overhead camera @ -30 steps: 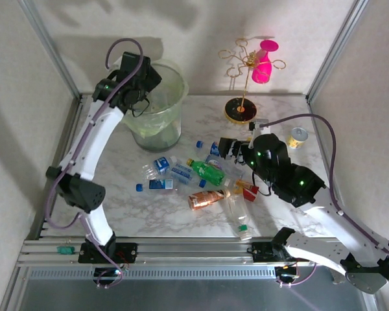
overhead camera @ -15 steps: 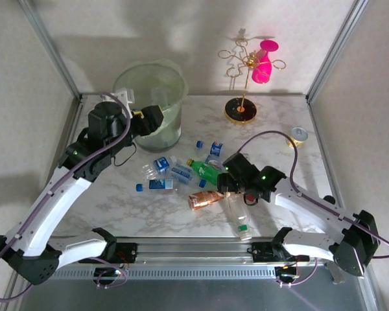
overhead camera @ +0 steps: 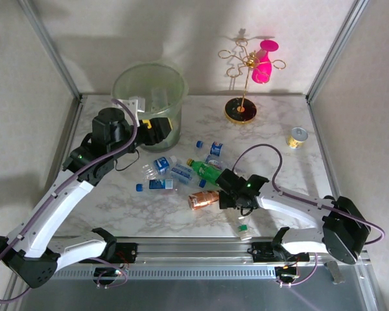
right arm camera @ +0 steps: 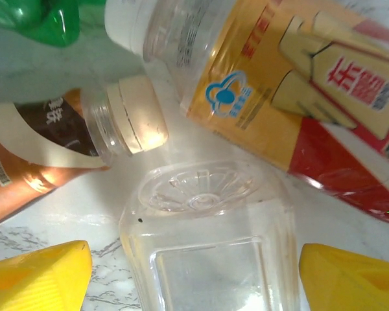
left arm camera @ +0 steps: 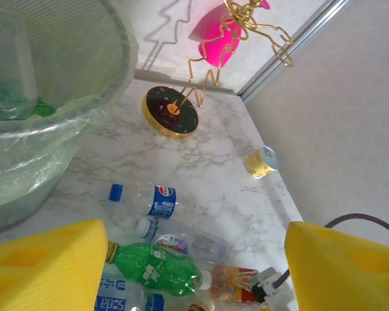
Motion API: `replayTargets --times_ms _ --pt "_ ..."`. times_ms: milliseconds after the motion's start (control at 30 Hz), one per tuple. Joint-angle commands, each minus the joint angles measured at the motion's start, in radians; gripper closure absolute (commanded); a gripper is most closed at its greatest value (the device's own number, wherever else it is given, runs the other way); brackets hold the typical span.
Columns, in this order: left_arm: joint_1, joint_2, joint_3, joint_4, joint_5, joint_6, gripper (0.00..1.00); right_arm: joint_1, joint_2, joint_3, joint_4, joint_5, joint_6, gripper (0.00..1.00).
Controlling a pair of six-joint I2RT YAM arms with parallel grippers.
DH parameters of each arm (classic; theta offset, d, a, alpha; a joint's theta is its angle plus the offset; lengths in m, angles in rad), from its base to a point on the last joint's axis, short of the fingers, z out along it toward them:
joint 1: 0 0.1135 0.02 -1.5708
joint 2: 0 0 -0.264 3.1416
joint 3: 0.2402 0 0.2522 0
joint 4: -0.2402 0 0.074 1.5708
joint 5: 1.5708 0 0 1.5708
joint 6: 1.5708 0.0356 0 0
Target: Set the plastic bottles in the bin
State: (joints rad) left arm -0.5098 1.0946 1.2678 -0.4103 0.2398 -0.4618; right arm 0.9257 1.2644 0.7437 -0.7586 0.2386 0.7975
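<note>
Several plastic bottles lie in a heap mid-table: a green bottle, a copper-brown bottle, blue-labelled ones and a clear bottle. My right gripper is low over the clear bottle, open. Its yellow fingers straddle the bottle's base end with small gaps either side. My left gripper hangs beside the pale-green bin, open and empty. It looks down on the green bottle and a blue-labelled bottle. Some bottles lie inside the bin.
A gold wire stand with a pink cup rises at the back. A yellow can sits at the right. An orange-and-red labelled bottle and the copper-brown bottle crowd the clear bottle's base.
My left arm has swung from over the bin to its front, facing the heap. My right arm has dropped forward onto the clear bottle. Both pairs of jaws have narrowed.
</note>
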Motion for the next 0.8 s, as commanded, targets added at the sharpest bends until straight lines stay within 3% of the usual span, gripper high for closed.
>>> replayTargets --times_ms 0,267,533,767 --pt "-0.002 0.003 -0.013 0.05 0.044 0.023 0.29 0.02 0.019 -0.02 0.011 0.027 0.041 0.22" --pt "-0.003 0.008 -0.023 0.048 0.058 0.026 0.29 0.021 0.06 -0.055 0.056 0.057 0.04 0.31" --pt "-0.004 0.008 -0.031 0.048 0.077 0.028 0.27 0.021 0.033 -0.014 0.038 0.096 0.03 0.5" --pt "-0.018 0.004 -0.035 0.073 0.117 0.019 0.27 0.02 -0.081 0.101 -0.026 0.126 0.012 0.51"
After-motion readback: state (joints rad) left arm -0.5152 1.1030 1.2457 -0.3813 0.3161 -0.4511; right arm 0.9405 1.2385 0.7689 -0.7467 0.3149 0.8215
